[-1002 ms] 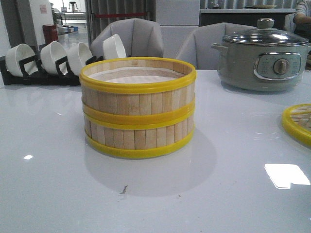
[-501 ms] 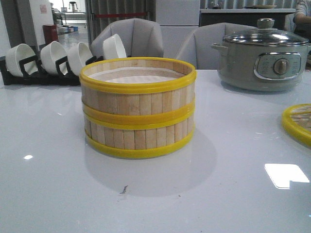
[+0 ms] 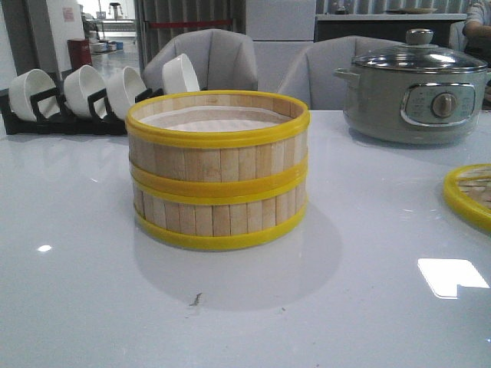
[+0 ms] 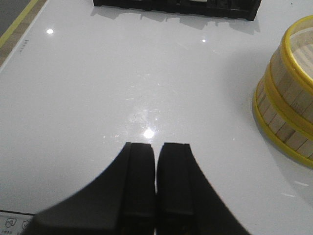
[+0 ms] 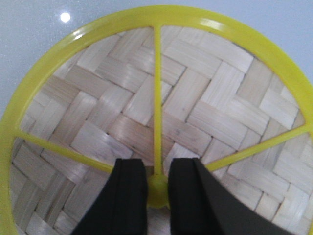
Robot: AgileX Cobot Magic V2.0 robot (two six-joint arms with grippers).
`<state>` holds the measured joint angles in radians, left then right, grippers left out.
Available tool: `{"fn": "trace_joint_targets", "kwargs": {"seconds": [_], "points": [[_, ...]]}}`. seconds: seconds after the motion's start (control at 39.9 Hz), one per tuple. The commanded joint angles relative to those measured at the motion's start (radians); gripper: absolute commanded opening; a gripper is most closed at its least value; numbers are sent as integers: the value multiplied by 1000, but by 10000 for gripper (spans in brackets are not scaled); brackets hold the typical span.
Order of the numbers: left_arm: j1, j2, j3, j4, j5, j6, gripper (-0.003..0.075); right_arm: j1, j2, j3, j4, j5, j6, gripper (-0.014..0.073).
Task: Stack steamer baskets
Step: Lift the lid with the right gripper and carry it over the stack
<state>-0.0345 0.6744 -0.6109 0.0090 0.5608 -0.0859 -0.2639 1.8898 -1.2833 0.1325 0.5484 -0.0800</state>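
Note:
Two steamer baskets [image 3: 219,172] with pale wooden slats and yellow rims stand one on the other in the middle of the table; the top one is open. The woven-bamboo lid [image 3: 472,195] lies flat at the table's right edge, partly cut off in the front view. In the right wrist view the lid [image 5: 146,98] fills the picture, and my right gripper [image 5: 157,166] is shut on its yellow centre knob [image 5: 158,192], where the three spokes meet. My left gripper [image 4: 156,145] is shut with nothing in it, over bare table beside the stacked baskets [image 4: 288,107].
A grey electric pot [image 3: 414,84] with a glass lid stands at the back right. A black rack with white bowls [image 3: 84,96] stands at the back left. Grey chairs sit behind the table. The table's edge [image 4: 19,39] shows in the left wrist view.

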Motion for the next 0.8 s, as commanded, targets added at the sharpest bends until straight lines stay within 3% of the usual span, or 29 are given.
{"fn": "trace_joint_targets", "kwargs": {"seconds": [0.0, 0.38, 0.78], "points": [[-6, -3, -30, -1, -73, -7, 85, -7, -48, -35, -7, -25, -10, 38], [-6, -3, -30, -1, -73, -7, 85, 35, -96, -55, -6, 26, -10, 36], [-6, -3, -30, -1, -73, -7, 85, 283, -158, -360, -6, 232, 2, 36]]}}
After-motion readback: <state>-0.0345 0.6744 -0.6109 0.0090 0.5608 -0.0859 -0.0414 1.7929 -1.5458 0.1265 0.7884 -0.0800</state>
